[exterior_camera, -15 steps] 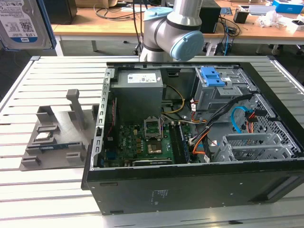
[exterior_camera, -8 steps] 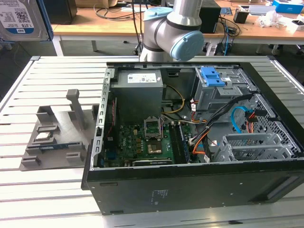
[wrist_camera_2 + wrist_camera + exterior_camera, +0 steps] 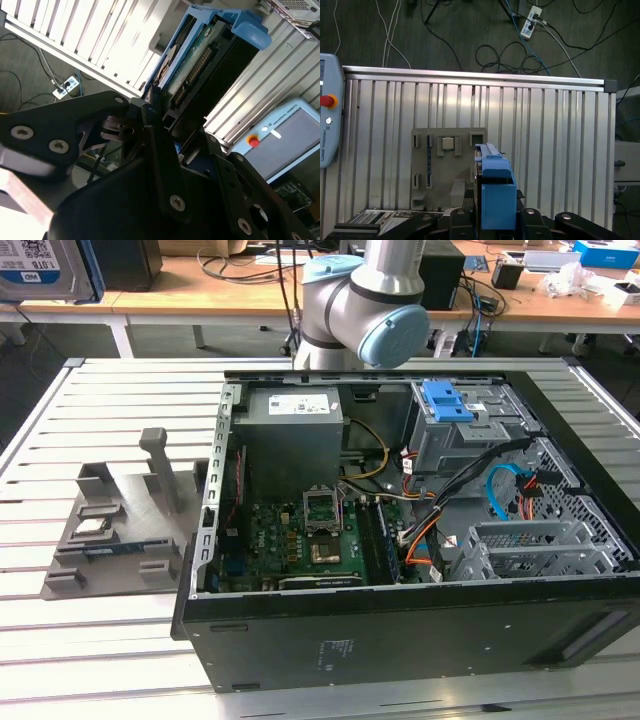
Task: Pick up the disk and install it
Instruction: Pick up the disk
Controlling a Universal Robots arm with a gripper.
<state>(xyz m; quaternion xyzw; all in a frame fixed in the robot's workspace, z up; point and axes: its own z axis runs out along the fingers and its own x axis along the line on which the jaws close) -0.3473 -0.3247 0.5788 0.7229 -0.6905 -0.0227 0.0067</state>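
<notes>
Even room light; in the second wrist view glare whitens the table (image 3: 100, 35) behind the disk (image 3: 200, 65).

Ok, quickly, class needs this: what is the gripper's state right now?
Gripper: closed, holding the disk between its fingers, as seen in both wrist views.

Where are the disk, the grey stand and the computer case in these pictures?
disk (image 3: 496, 192): first wrist view, on its blue bracket.
grey stand (image 3: 130, 527): exterior view, on its flat base.
computer case (image 3: 400, 640): exterior view, on its black side wall.
</notes>
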